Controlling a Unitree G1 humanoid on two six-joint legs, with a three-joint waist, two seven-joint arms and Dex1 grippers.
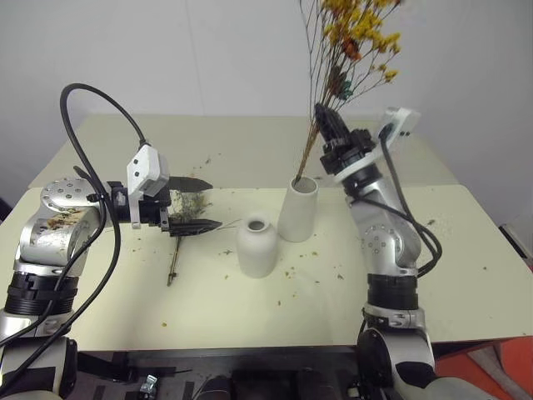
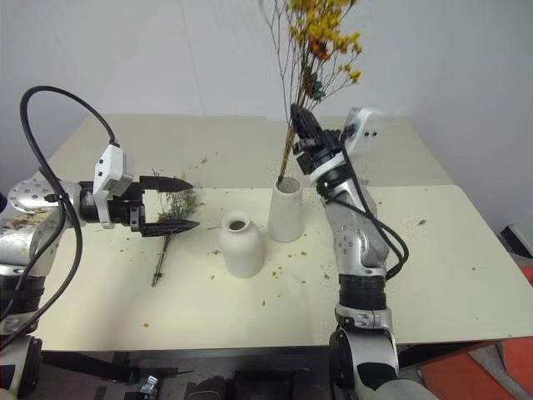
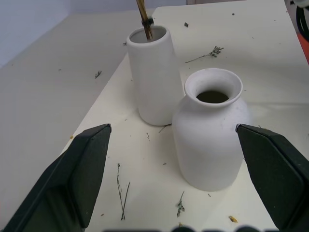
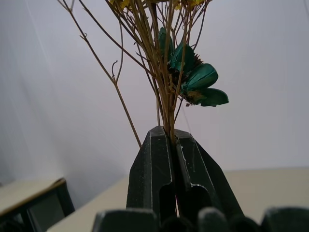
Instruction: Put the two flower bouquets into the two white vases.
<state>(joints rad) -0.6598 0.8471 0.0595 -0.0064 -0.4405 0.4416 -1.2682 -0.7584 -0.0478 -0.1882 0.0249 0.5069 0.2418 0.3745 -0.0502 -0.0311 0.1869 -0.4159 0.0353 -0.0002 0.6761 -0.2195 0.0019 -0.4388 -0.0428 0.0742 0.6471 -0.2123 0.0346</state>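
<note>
table cream, crumbs scattered | yellow-orange bouquet upright, stem ends inside tall cylinder vase mouth | right gripper clamped on its stems above the vase | left gripper jaws wide, empty, above grey-green bouquet lying flat on table | short rounded vase empty, just beside tall one

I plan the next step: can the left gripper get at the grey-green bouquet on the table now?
Probably yes. The left gripper is open and empty, directly above the grey-green bouquet lying flat; the short vase stands to one side, not between them.
</note>
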